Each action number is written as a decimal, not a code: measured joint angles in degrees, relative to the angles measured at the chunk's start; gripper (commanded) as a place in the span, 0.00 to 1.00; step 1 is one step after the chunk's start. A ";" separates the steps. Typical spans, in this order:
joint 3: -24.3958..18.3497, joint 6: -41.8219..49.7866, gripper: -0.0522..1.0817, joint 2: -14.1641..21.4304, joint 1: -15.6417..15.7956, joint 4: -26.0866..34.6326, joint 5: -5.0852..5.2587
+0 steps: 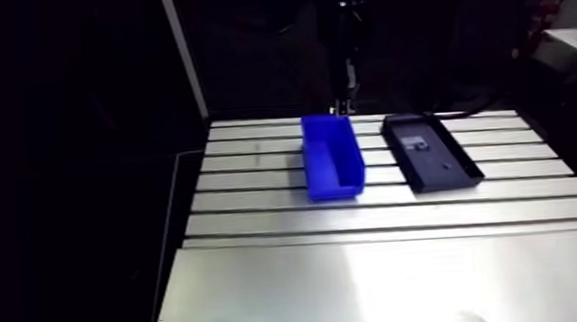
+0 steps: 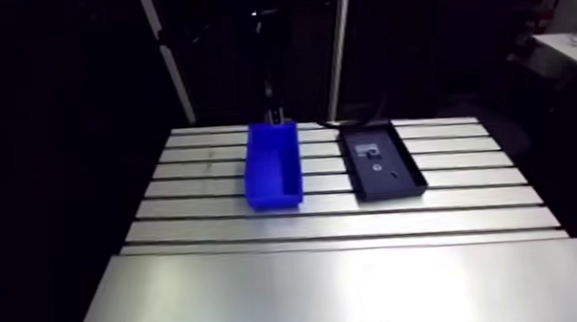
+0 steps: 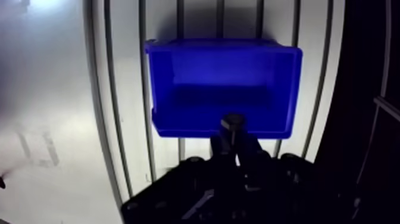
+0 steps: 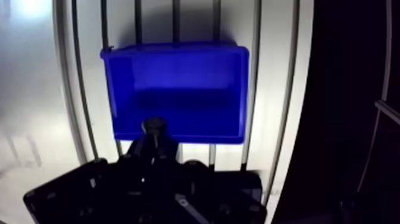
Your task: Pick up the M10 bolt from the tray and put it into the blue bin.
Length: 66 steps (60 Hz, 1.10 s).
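Note:
In the wrist view my gripper (image 3: 233, 140) is shut on the M10 bolt (image 3: 233, 121), whose dark round head shows between the fingertips. It hangs over the near wall of the blue bin (image 3: 220, 77), whose inside looks bare. In the arm view the gripper (image 1: 346, 100) is a dark shape at the far end of the blue bin (image 1: 337, 186). The black tray (image 1: 446, 168) lies to the right of the bin, with a small pale item and a small speck inside.
The bin and tray sit on the slotted aluminium table (image 1: 256, 198). A smooth metal plate (image 1: 376, 282) covers the front part of the table. An upright pale post (image 1: 182, 54) stands at the table's back left corner.

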<state>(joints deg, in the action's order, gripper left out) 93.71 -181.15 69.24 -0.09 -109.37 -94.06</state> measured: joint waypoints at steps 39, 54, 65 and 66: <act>1.86 1.34 0.96 -4.73 0.94 -4.12 -0.74; 2.23 1.63 0.96 -6.37 0.77 -5.74 -1.22; 2.63 1.80 0.96 -7.46 0.67 -6.86 -1.46; 2.68 1.81 0.96 -7.56 0.67 -7.00 -1.48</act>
<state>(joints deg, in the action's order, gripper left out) 96.39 -179.33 61.68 0.58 -116.37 -95.54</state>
